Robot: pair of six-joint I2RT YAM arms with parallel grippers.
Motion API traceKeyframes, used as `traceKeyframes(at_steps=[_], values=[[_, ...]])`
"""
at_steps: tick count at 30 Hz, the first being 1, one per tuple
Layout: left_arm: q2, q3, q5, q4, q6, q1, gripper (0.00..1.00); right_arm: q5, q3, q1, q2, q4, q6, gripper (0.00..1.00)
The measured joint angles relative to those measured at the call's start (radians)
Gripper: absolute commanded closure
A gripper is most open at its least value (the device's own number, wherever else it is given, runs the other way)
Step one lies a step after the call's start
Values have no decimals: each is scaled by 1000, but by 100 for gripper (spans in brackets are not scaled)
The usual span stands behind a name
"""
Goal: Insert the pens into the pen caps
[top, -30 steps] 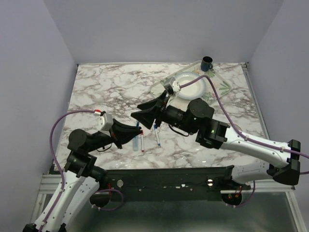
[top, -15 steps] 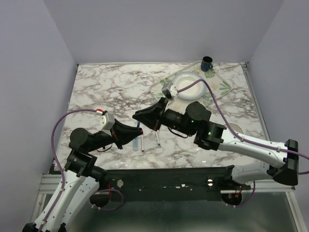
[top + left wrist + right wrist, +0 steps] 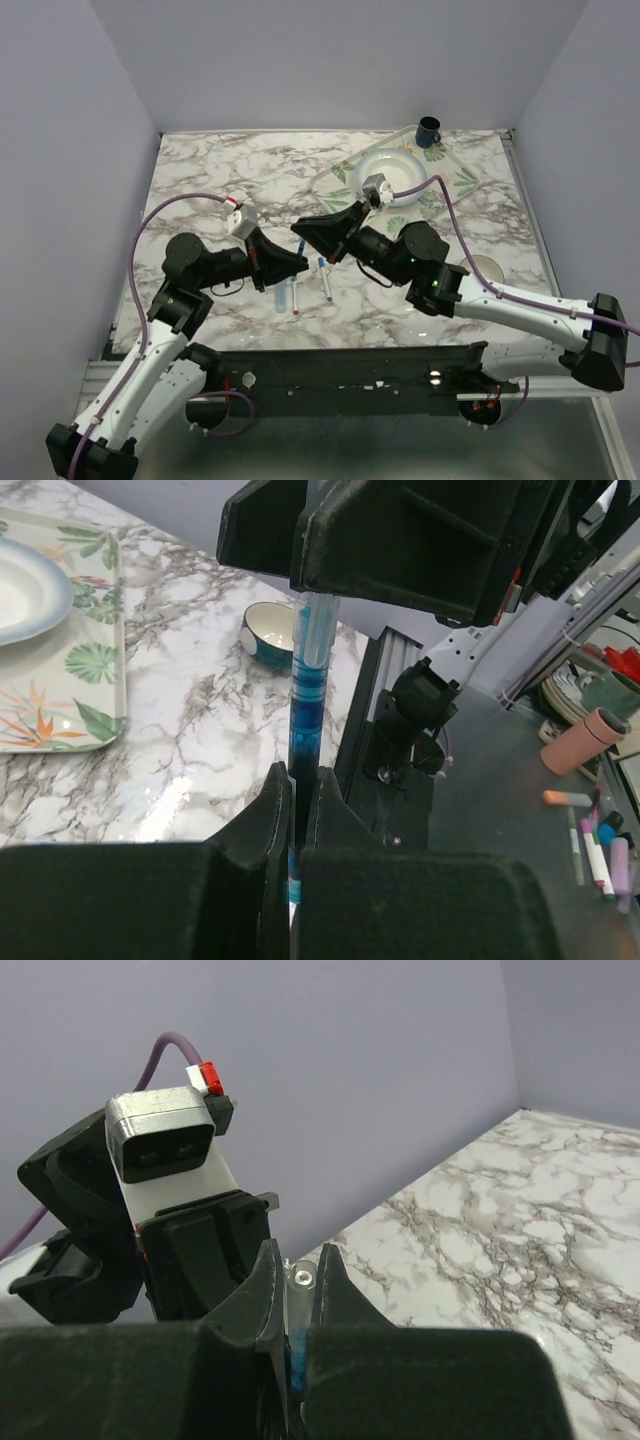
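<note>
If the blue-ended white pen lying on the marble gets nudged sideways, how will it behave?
The white pen is a slim round barrel, so it would probably roll on the smooth marble table. It looks light and stiff, so a slight touch would likely slide or spin it rather than bend it.

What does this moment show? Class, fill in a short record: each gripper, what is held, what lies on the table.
left gripper: shut on light blue pen
right gripper: shut on the same pen's other end
pen height: held off the table
lying below: two white pens
far right: tray with plate; mug
</note>
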Motion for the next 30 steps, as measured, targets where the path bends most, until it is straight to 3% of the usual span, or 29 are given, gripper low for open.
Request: traceKeyframes(at_steps=[8,14,23,30], values=[[138,121,80,-3,-31,-8,100,54,-57,-16,-37,86,8,99],[225,232,128,-93,-9,-8,100,65,-60,-31,-39,101,12,99],[330,518,116,-492,201,-11,100,61,-18,-42,-38,101,6,99],[357,587,49,-661,282,-14,100,60,9,-43,-15,48,6,99]])
